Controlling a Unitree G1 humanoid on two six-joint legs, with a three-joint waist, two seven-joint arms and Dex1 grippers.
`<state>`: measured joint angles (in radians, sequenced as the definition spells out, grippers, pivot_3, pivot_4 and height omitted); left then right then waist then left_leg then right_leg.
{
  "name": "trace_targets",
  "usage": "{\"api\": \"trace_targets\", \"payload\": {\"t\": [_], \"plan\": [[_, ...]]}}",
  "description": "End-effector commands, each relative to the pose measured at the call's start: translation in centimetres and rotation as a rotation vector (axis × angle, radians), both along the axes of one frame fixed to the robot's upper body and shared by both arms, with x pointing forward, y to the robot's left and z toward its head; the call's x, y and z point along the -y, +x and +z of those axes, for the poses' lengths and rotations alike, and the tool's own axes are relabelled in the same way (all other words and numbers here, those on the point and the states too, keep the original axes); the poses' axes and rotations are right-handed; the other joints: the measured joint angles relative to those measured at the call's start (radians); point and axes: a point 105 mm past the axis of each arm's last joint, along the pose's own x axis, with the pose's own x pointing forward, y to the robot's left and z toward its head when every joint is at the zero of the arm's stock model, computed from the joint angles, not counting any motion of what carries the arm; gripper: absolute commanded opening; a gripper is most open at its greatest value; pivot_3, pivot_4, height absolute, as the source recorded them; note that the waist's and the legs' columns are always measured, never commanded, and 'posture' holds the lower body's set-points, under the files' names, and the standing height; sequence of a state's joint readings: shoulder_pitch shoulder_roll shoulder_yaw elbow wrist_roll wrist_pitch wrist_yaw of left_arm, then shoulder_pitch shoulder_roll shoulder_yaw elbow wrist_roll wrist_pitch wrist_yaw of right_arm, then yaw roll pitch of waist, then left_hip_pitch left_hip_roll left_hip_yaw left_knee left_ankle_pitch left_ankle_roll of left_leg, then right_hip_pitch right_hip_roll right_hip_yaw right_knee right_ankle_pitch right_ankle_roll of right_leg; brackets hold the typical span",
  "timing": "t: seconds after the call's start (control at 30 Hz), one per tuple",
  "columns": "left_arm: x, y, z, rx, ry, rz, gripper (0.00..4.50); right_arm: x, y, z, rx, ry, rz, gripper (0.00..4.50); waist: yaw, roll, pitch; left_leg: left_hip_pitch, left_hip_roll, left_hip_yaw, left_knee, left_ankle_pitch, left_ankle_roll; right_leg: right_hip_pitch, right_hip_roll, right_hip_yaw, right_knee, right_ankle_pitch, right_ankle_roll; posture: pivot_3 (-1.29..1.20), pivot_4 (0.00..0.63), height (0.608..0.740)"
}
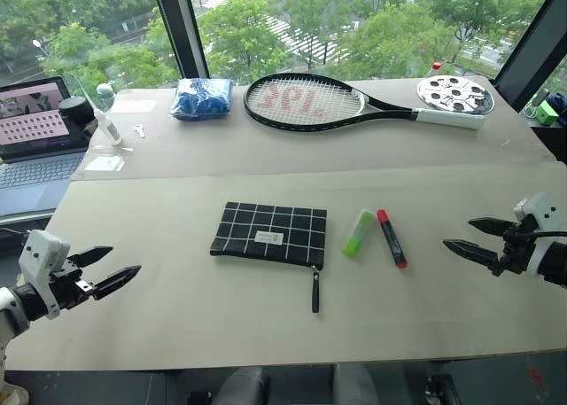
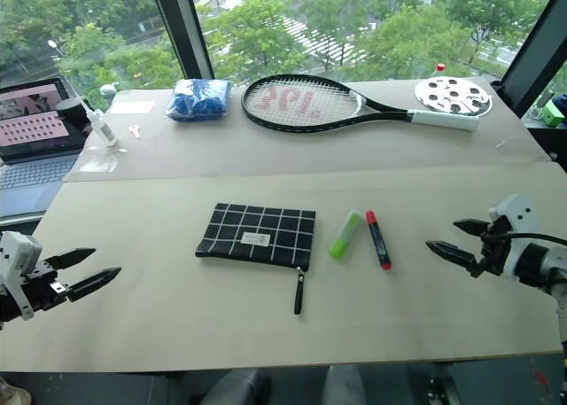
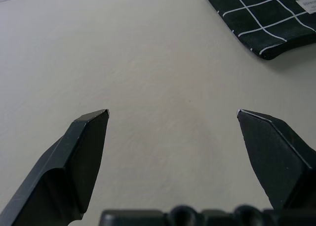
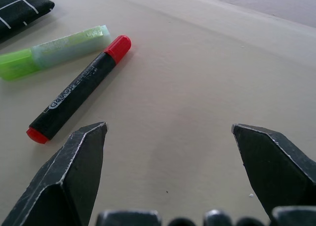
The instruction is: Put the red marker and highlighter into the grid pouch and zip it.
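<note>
1. The grid pouch (image 1: pixel 269 234) lies flat near the middle of the table (image 1: pixel 195 325), its white label facing up and its black zipper pull strap (image 1: pixel 314 291) trailing toward the table's near edge.
2. The highlighter (image 1: pixel 358 232) lies on the table just to the right of the pouch, apart from it.
3. The red marker (image 1: pixel 392 237) lies just to the right of the highlighter. The two nearly meet at their far ends and spread apart toward the near edge. In the right wrist view its barrel reads black with red at both ends.
4. The left gripper (image 1: pixel 104 270) hovers over the near left part of the table, well apart from the pouch. Its fingers stand spread with nothing between them.
5. The right gripper (image 1: pixel 469 237) hovers at the right side of the table, near the marker but not touching it. Its fingers likewise stand spread and empty.
6. Along the far side of the table: a blue cloth bundle (image 1: pixel 202 98), a tennis racket (image 1: pixel 337 102), and a round white disc with holes (image 1: pixel 454 94).
7. A laptop (image 1: pixel 34 137) stands open at the far left.
</note>
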<state>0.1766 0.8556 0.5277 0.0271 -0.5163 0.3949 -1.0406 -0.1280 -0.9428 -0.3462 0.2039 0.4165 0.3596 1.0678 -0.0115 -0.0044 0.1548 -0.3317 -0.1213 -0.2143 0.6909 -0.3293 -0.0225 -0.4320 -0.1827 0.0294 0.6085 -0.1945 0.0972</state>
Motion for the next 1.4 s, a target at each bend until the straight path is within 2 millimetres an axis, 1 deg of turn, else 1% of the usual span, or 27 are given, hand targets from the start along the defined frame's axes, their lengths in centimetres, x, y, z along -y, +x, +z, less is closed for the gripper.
{"api": "trace_targets", "payload": {"t": [0.03,0.17,0.27,0.33,0.4,0.43,0.47,0.53,0.6,0.7,0.8,0.9,0.93,0.97,1.03,1.1,1.17,1.23,1.4], "plan": [[0.1,0.3,0.8,0.047,0.013,0.002,4.5,-0.5,0.4,1.6,0.06,0.01,0.016,4.46,0.0,0.0,0.0,0.0,0.0,0.0,0.0,0.0,0.0,0.0,0.0,0.0,0.0,0.0,0.0,0.0,0.15,0.74],[0.8,0.6,0.9,0.055,-0.026,-0.019,4.5,-0.9,0.6,1.6,0.077,0.019,0.014,4.46,0.0,0.0,0.0,0.0,0.0,0.001,0.0,0.0,0.0,-0.001,0.0,0.002,0.0,0.0,0.0,0.0,0.15,0.74],[1.0,1.1,1.1,0.052,-0.069,-0.027,4.5,-1.1,1.2,2.4,0.116,0.052,-0.004,4.46,0.0,0.0,0.0,-0.002,0.0,0.002,0.0,0.001,-0.001,-0.003,0.0,0.003,0.001,0.0,0.0,0.0,0.15,0.74],[1.0,1.9,1.0,0.047,-0.095,-0.04,4.5,-2.3,1.7,3.2,0.136,0.103,0.025,4.46,0.0,0.0,0.0,-0.002,0.0,0.003,0.0,0.001,-0.002,-0.005,0.0,0.004,0.001,0.001,0.0,0.0,0.15,0.74],[0.7,2.7,-0.4,0.039,0.042,-0.042,4.5,-4.4,2.0,3.8,0.141,0.146,0.093,3.96,-0.001,0.0,0.0,-0.002,0.0,0.005,0.0,0.001,-0.002,-0.005,0.001,0.005,0.002,0.002,-0.001,0.0,0.15,0.74],[1.2,2.7,-0.9,0.04,0.106,-0.089,4.5,-5.8,2.1,3.9,0.134,0.164,0.143,3.75,-0.002,0.0,0.0,-0.002,0.001,0.005,0.0,0.001,-0.002,-0.005,0.001,0.005,0.002,0.002,-0.001,0.0,0.15,0.74],[1.7,2.7,-1.2,0.046,0.146,-0.13,4.5,-7.0,2.0,4.0,0.129,0.177,0.187,3.43,-0.005,0.0,0.0,-0.002,0.001,0.006,0.0,0.002,-0.003,-0.006,0.001,0.006,0.001,0.002,-0.001,0.0,0.15,0.74],[2.8,2.9,-1.1,0.079,0.172,-0.192,4.5,-9.5,1.8,3.9,0.109,0.193,0.278,2.7,-0.007,-0.001,0.0,-0.002,0.003,0.009,0.0,0.002,-0.005,-0.007,0.003,0.007,0.0,0.002,-0.001,0.0,0.15,0.74],[3.6,3.4,-0.7,0.117,0.192,-0.227,4.5,-11.8,1.7,3.8,0.091,0.219,0.357,2.13,-0.005,-0.002,0.0,-0.003,0.004,0.01,0.0,0.002,-0.005,-0.007,0.003,0.007,0.0,0.002,-0.001,0.0,0.15,0.74],[4.0,3.6,-0.6,0.137,0.22,-0.261,4.5,-13.7,1.4,3.7,0.076,0.233,0.427,1.01,-0.001,-0.002,0.0,-0.004,0.004,0.01,0.001,0.001,-0.005,-0.009,0.003,0.007,0.0,0.003,-0.001,0.0,0.15,0.74],[4.6,3.6,-0.9,0.139,0.292,-0.333,4.5,-16.7,1.2,2.6,0.048,0.211,0.55,0.06,-0.001,-0.002,0.0,-0.003,0.004,0.01,0.001,0.001,-0.005,-0.009,0.003,0.007,0.0,0.003,-0.001,0.0,0.15,0.74],[5.0,3.6,-1.4,0.137,0.364,-0.395,4.5,-19.8,1.1,1.4,0.028,0.17,0.66,0.06,-0.002,-0.002,0.0,-0.003,0.005,0.01,0.001,0.001,-0.005,-0.01,0.004,0.007,0.0,0.003,-0.001,0.0,0.15,0.74],[5.1,3.6,-1.6,0.137,0.385,-0.416,4.5,-20.7,1.2,1.1,0.037,0.142,0.686,0.06,-0.003,-0.002,0.0,-0.003,0.005,0.01,0.001,0.001,-0.005,-0.01,0.004,0.007,0.0,0.003,-0.001,0.0,0.15,0.74],[5.3,3.7,-1.7,0.137,0.405,-0.438,4.5,-21.6,1.9,1.0,0.062,0.11,0.68,0.06,-0.005,-0.002,0.0,-0.004,0.006,0.011,0.0,0.001,-0.005,-0.011,0.004,0.007,0.0,0.003,-0.002,0.0,0.15,0.74],[5.6,3.9,-1.9,0.143,0.433,-0.469,4.5,-22.8,2.9,1.0,0.097,0.065,0.68,0.06,-0.006,-0.002,0.0,-0.004,0.007,0.014,0.001,0.001,-0.006,-0.013,0.005,0.007,0.001,0.004,-0.003,0.0,0.15,0.74],[6.1,4.2,-2.0,0.155,0.463,-0.506,4.5,-23.9,3.0,1.3,0.127,0.037,0.722,0.06,-0.006,-0.002,0.0,-0.004,0.008,0.015,0.001,0.001,-0.006,-0.015,0.005,0.007,0.001,0.005,-0.003,0.0,0.15,0.74],[6.6,4.6,-2.0,0.171,0.488,-0.535,4.5,-24.7,3.1,1.4,0.144,0.003,0.758,0.06,-0.001,-0.003,0.0,-0.005,0.009,0.018,0.001,0.001,-0.006,-0.018,0.005,0.006,0.001,0.008,-0.004,0.0,0.15,0.74],[7.0,5.0,-2.0,0.186,0.504,-0.556,4.5,-25.0,3.3,0.9,0.142,-0.046,0.782,0.06,0.0,-0.003,0.0,-0.005,0.009,0.02,0.001,0.001,-0.006,-0.019,0.005,0.005,0.001,0.009,-0.004,0.0,0.15,0.74],[8.4,6.0,-1.9,0.24,0.526,-0.603,4.5,-24.4,2.7,-2.4,0.093,-0.275,0.869,0.06,-0.001,-0.003,0.0,-0.005,0.011,0.026,0.001,0.001,-0.006,-0.022,0.005,0.004,0.001,0.012,-0.006,0.0,0.15,0.74]]}}
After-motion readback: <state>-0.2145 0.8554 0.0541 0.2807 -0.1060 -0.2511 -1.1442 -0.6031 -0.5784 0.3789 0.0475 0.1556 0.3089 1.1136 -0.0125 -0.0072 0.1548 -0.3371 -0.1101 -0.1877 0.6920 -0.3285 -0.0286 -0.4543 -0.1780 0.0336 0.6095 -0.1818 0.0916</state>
